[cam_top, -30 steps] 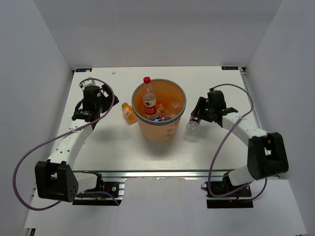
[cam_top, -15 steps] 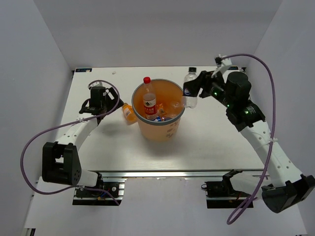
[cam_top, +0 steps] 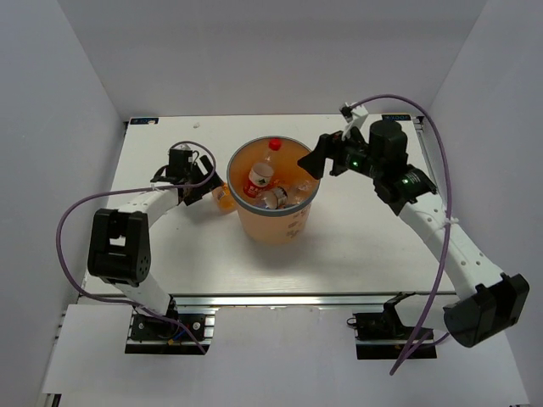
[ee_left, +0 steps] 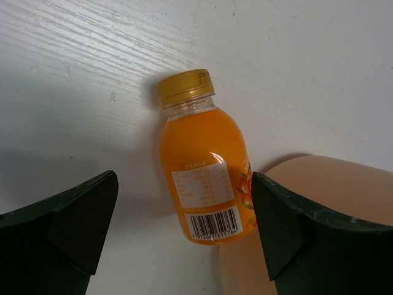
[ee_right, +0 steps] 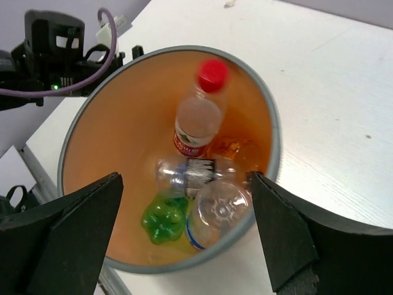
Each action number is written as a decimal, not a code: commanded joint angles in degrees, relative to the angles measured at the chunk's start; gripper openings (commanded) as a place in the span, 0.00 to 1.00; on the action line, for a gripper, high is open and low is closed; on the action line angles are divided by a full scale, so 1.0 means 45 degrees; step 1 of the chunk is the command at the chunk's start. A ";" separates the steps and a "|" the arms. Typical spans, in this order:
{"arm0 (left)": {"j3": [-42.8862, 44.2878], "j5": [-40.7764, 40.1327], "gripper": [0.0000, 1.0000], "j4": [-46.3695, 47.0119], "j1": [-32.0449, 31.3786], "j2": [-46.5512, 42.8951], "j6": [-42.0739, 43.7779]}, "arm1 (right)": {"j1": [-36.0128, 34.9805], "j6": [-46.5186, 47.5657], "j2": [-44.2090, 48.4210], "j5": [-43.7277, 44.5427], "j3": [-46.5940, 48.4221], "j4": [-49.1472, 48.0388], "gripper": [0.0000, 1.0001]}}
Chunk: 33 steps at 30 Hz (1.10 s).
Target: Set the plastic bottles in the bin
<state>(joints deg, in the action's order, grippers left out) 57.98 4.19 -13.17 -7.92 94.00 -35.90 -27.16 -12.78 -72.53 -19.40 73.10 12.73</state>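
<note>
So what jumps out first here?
The round orange plastic bin with grey rim, mid-table, holding several bottles, with the open right end effector above its rim. Left of it, a short orange plastic bottle with yellow cap lies between the fingers of the open left end effector.

White wood-grain table (cam_top: 356, 246), pale walls (cam_top: 271, 51) on three sides

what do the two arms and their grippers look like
The left arm and the right arm have white link tubes with boxy black joint housings. A thin purple cable loops along each. The jaws are broad, black and wedge-shaped. Small green lights glow near the right wrist.
</note>
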 commanded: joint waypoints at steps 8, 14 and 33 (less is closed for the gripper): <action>0.0847 0.1706 0.98 0.1246 0.0081 0.1375 -0.0459 | 0.2946 -0.1768 0.2231 0.0307 -0.2395 -0.1969 0.89; 0.1237 0.2175 0.98 0.1403 0.0081 0.2177 -0.0635 | 0.4471 -0.2688 0.2096 0.0208 -0.4092 -0.2263 0.89; 0.2096 -0.1257 0.53 -0.0763 0.0062 -0.3091 -0.0147 | 0.6855 -0.4524 0.0532 -0.3111 -0.7084 -0.4938 0.89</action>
<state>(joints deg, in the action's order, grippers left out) 63.64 4.36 -14.96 -7.92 88.33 -37.65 3.27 -32.27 -70.70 -29.71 42.00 -5.02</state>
